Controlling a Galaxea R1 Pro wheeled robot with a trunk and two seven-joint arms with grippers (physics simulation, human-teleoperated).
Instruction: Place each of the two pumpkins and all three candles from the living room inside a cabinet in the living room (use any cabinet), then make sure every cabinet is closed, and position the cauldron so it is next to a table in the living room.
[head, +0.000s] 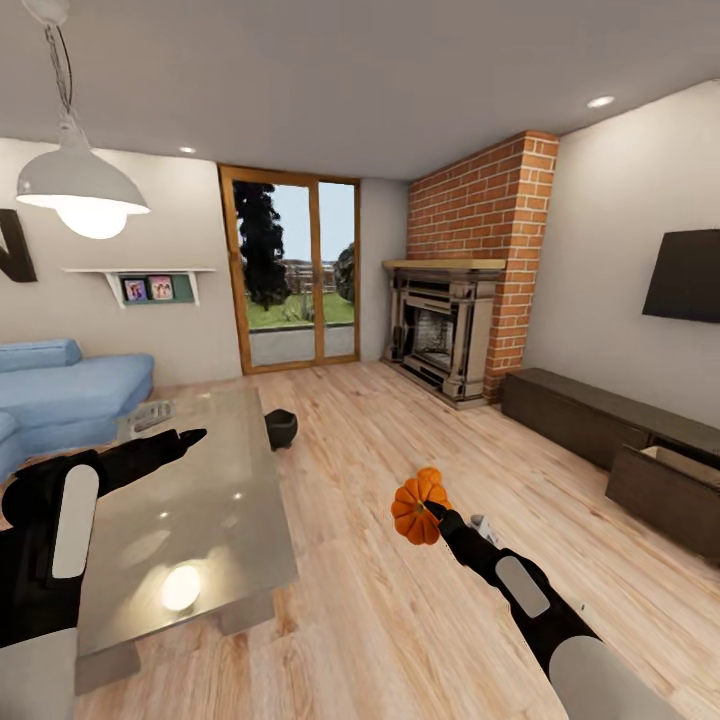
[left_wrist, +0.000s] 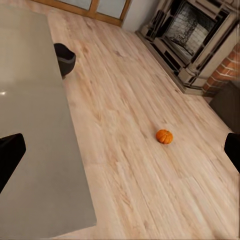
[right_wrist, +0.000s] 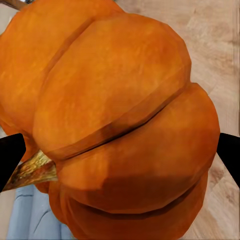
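Pumpkin (head: 417, 510) pinched in the right tool (head: 432, 512), held up in the air above the wood floor (head: 380, 600), off the right side of the glass bench (head: 200, 500) and well short of the cabinet (head: 610, 420). Right wrist view confirms it: ribbed orange body (right_wrist: 120, 125) sits between the two dark fingertips (right_wrist: 10, 157), stem pointing sideways.

Handling guess: small, light, rigid shell, smooth and rounded, so it could roll or slip in a two-finger pinch. Best hold looks like across the fat middle, fingers seated in or beside the ribs, not on the stem. Current hold appears to be about that.

Second pumpkin (head: 430, 476) peeks just behind the held one in the head view; left wrist view puts it on the floor (left_wrist: 164, 136), well apart from the bench.

Left tool (head: 185, 437) hangs over the bench, fingers spread wide, holding nothing; both tips (left_wrist: 10, 155) show at the frame edges in the left wrist view.

View differences: head view gives the cabinet with one drawer (head: 665, 480) pulled open beyond the held pumpkin, pale inside visible, plus fireplace (head: 440, 335). Left wrist view gives the floor pumpkin clearly and the dark cauldron (left_wrist: 64, 58) touching or just beside the bench edge. Cauldron (head: 280, 428) also in head view. Candles: cannot make any out for sure.
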